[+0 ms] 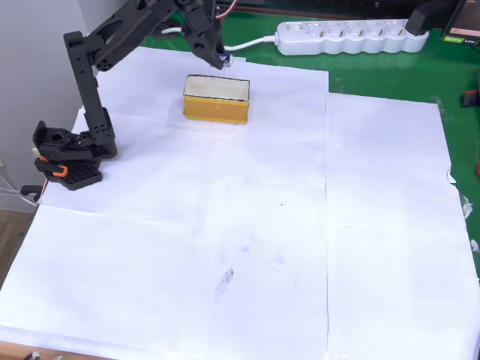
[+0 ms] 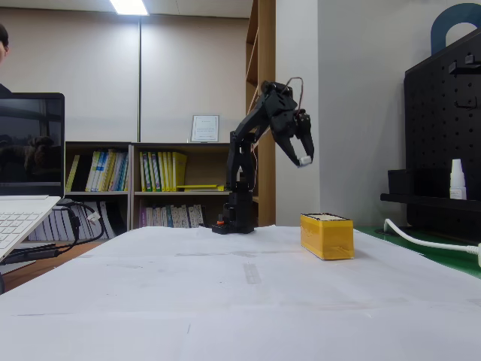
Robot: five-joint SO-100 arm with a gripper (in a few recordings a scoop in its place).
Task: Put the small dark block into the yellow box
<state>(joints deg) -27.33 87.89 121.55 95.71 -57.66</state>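
Reading the overhead view from its left edge, I see the arm's base at about nine o'clock on the white paper (image 1: 247,247), with the linkage climbing toward eleven o'clock and the gripper (image 1: 219,57) ending just past the far rim of the yellow box (image 1: 217,99), which sits at roughly twelve o'clock on the sheet. In the fixed view the same order holds: the base stands left of centre, the gripper (image 2: 303,156) hangs high in the air, and the yellow box (image 2: 327,235) rests on the paper below it and slightly toward three o'clock. The jaws are pinched on something small; I take it to be the small dark block (image 2: 304,160), since a pale face shows at the fingertips in the fixed view and a light-and-dark speck (image 1: 224,58) sits there from overhead, though it is too tiny for me to read any markings. By my judgement the pickup and lift are finished and the carry is nearly done; what remains is lining up over the opening, lowering, and letting go. The box shows a pale cream interior with nothing I can make out inside it. A white power strip (image 1: 349,36) lies at one o'clock on the green mat, well apart from the box.
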